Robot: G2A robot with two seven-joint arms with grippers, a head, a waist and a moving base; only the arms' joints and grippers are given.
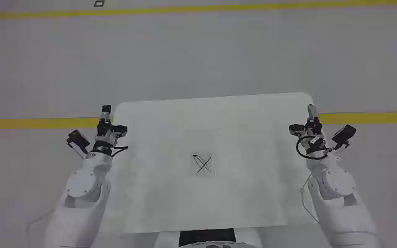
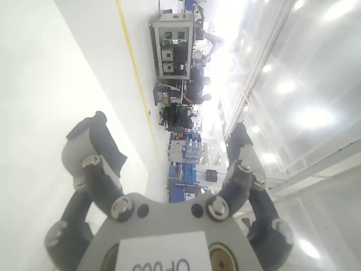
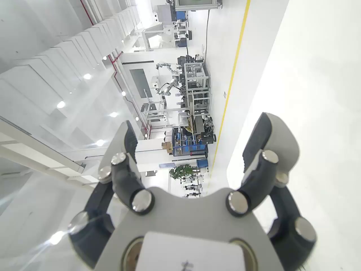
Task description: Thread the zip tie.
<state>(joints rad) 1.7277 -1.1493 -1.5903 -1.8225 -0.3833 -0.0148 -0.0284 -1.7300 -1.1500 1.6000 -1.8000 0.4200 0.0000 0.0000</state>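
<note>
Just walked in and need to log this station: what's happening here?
Nothing is being handled yet. The zip tie lies near the middle of the white table, seen as crossed black strands. The left gripper and right gripper are at opposite side edges of the table, both open and empty, apart from the zip tie.

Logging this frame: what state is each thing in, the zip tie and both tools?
zip tie: lying loose in the middle of the table, strands crossed; too small to tell whether it is threaded.
left tool: open, empty, at one side edge of the table.
right tool: open, empty, at the opposite side edge.
</note>
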